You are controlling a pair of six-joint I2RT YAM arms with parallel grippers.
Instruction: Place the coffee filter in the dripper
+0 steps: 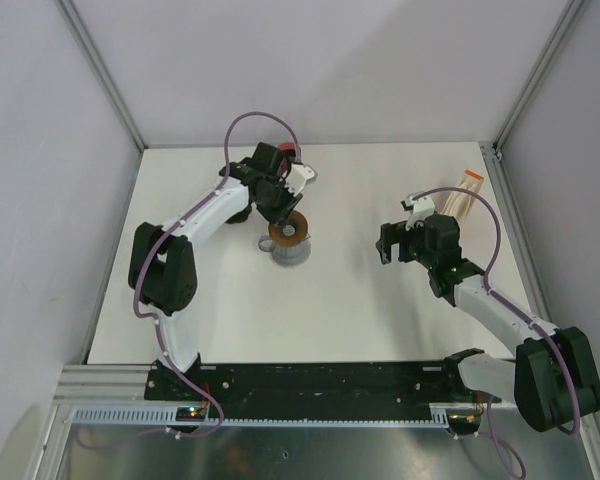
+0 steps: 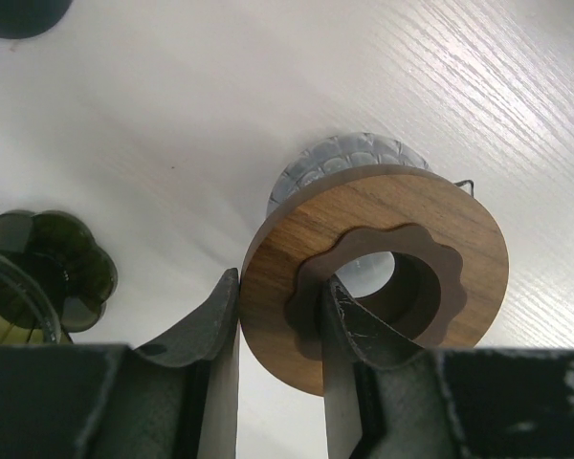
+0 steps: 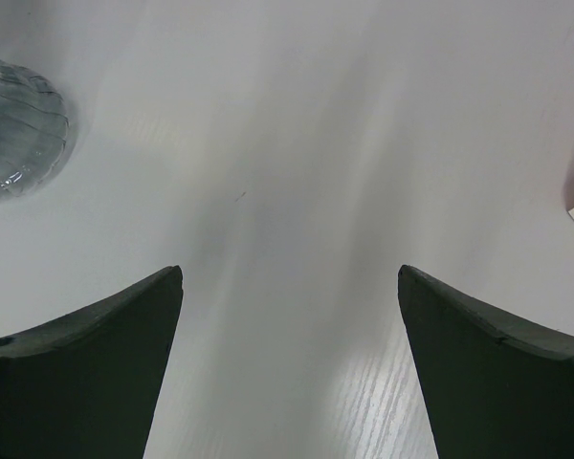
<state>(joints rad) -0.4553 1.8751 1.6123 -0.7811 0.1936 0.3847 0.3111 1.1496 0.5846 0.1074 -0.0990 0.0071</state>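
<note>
Left pincer (image 2: 280,287) is pinching the dripper (image 2: 392,215) by its wooden ring: one finger (image 2: 220,320) sits on the outer rim, the other (image 2: 349,330) inside the centre hole against the brown scalloped insert. The ring is tilted, with ribbed clear glass showing under it and beyond the fingertips. The top view shows the same grip, left pincer (image 1: 280,215) on the dripper (image 1: 287,236), which is over the ribbed glass.

A green glass piece (image 2: 48,268) lies left of the left pincer, apart from the ring. There is a dark round object (image 2: 19,14) at the far left corner of that view.

Right pincer (image 3: 289,273) is spread wide and holds nothing, with only bare table between the fingers. In the top view the right pincer (image 1: 388,245) hangs over the table, well apart from the dripper.

Coffee filter (image 1: 462,195), pale tan, lies beyond the right pincer and to its right, near the far right table edge and not in the dripper.

Ribbed glass item (image 3: 19,124) is ahead-left of the right pincer; cannot tell what it is.
</note>
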